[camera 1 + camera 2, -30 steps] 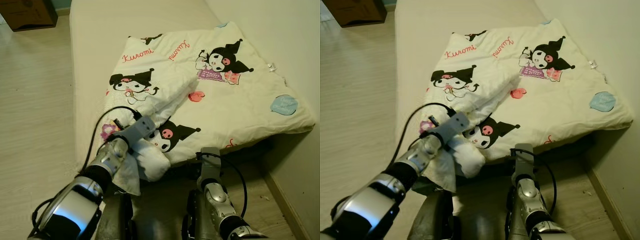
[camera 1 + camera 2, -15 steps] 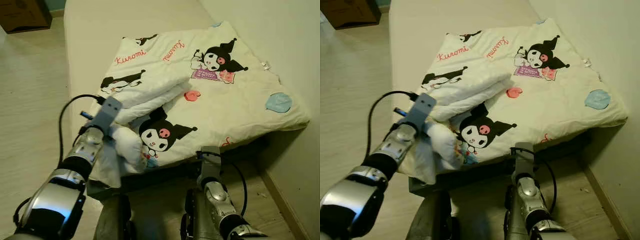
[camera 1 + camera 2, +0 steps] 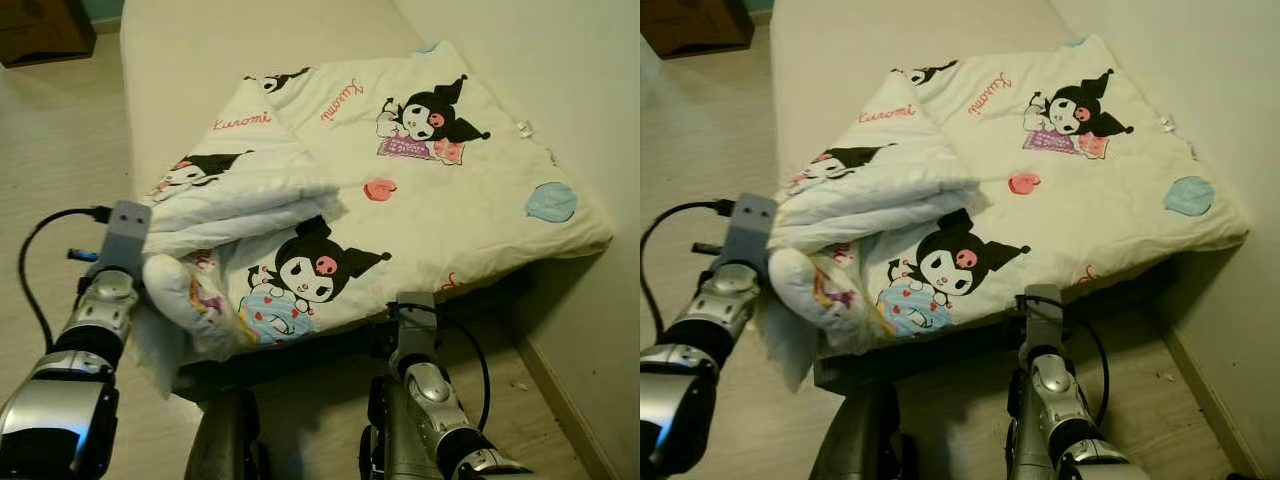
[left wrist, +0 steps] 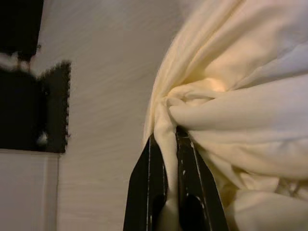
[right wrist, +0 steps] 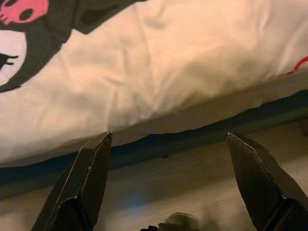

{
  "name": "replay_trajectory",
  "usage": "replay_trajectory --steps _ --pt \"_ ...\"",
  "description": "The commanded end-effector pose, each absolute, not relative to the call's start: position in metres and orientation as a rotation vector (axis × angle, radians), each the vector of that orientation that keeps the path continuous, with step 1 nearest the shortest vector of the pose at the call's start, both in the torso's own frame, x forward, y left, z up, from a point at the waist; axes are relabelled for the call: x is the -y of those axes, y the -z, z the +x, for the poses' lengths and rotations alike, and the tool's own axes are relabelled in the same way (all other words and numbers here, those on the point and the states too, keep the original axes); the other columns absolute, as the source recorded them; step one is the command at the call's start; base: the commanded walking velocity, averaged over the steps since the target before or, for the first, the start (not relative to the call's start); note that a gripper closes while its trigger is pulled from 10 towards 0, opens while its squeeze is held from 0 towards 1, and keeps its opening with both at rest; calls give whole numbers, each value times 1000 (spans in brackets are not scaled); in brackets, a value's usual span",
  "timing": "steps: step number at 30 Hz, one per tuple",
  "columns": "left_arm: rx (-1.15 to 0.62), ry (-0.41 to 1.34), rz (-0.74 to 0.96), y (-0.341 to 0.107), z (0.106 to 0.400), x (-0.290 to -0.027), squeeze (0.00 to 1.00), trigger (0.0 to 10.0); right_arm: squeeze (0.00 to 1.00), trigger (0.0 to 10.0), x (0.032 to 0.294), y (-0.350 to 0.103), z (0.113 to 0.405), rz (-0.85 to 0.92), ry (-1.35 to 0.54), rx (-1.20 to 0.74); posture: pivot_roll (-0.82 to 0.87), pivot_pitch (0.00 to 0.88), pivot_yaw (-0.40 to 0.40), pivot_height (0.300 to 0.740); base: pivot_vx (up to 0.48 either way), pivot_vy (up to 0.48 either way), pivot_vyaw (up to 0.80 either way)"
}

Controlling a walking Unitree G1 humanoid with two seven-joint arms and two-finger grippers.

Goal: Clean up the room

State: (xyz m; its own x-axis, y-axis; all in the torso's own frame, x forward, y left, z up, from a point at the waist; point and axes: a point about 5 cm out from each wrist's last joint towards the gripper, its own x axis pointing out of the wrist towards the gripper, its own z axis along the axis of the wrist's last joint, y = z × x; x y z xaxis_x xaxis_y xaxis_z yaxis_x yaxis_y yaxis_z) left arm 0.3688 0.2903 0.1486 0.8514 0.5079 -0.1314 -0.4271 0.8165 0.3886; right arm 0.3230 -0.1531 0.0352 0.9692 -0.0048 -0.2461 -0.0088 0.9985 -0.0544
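Observation:
A cream blanket printed with black cartoon characters lies on the bed, one corner folded back over itself. My left gripper is shut on that bunched corner at the bed's near left edge, out over the floor. The left arm reaches in from the lower left. My right gripper hangs open just below the bed's front edge, nothing between its fingers. The right arm sits low in front of the bed.
A wall runs along the right of the bed. Pale wood floor stretches to the left. A brown box stands at the far left. A dark gap shows under the bed's front edge.
My left gripper has pulled the blanket corner leftward toward the bed's left edge, unfolding more of the print. The right arm has stayed put. The camera has shifted slightly.

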Motion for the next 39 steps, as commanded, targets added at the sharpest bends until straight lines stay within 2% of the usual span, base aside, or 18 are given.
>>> replay_trajectory --steps 1,3,7,11,12,14,15,16,17,23,24,29,31,33,34,36,38,39 --pt "-331 -670 293 -133 344 -328 0 0 0 10000 150 -24 315 -55 -21 -300 8 362 38 609 0 0 0" --pt "-349 -753 226 -131 334 -345 0 0 0 10000 149 -24 315 -55 -35 -303 8 362 38 609 0 0 0" --pt "-382 -803 184 -125 322 -358 0 0 0 10000 147 -21 313 -57 -48 -312 7 364 41 609 0 0 0" --pt "-391 -802 183 -124 320 -360 0 0 0 10000 146 -21 313 -57 -51 -315 7 364 41 609 0 0 0" --pt "-400 -793 188 -122 319 -360 0 9961 0 10000 146 -20 312 -58 -56 -318 7 364 41 609 0 0 0" --pt "-404 -778 197 -121 319 -359 0 10000 0 10000 145 -20 312 -59 -59 -321 7 364 41 609 0 0 0" --pt "-407 -757 202 -120 320 -357 212 10000 0 10000 145 -19 311 -60 -63 -324 10 360 38 609 0 0 0" --pt "-407 -757 202 -120 320 -357 212 10000 0 10000 145 -19 311 -60 -63 -324 10 360 38 609 0 0 0" --pt "-403 -745 191 -119 321 -356 1000 10000 0 10000 145 -18 311 -61 -65 -327 10 360 38 609 0 0 0" --pt "-354 -774 206 -129 323 -359 1000 10000 0 10000 145 -18 311 -62 -71 -333 8 353 37 609 0 0 0" --pt "-320 -780 228 -136 325 -361 0 10000 0 10000 145 -18 311 -63 -71 -334 7 351 37 609 0 0 0" --pt "-191 -820 289 -164 331 -367 0 10000 0 10000 145 -18 311 -63 -73 -332 6 350 38 609 0 0 0" --pt "-29 -836 262 -195 338 -369 0 10000 0 10000 145 -18 311 -64 -74 -331 2 350 38 609 0 0 0" --pt "13 -840 256 -203 340 -369 0 10000 0 10000 145 -19 311 -64 -75 -331 2 350 38 609 0 0 0" --pt "104 -763 181 -220 350 -359 0 10000 0 10000 146 -19 311 -65 -75 -330 2 348 36 609 0 0 0" --pt "231 -470 52 -243 374 -322 0 10000 0 10000 146 -19 311 -67 -76 -330 2 348 33 609 0 0 0" --pt "238 -153 18 -245 392 -278 0 10000 0 10000 146 -19 311 -69 -79 -331 3 346 32 609 0 0 0" --pt "238 -153 18 -245 392 -278 0 10000 0 10000 146 -19 311 -69 -79 -331 3 346 32 609 0 0 0"
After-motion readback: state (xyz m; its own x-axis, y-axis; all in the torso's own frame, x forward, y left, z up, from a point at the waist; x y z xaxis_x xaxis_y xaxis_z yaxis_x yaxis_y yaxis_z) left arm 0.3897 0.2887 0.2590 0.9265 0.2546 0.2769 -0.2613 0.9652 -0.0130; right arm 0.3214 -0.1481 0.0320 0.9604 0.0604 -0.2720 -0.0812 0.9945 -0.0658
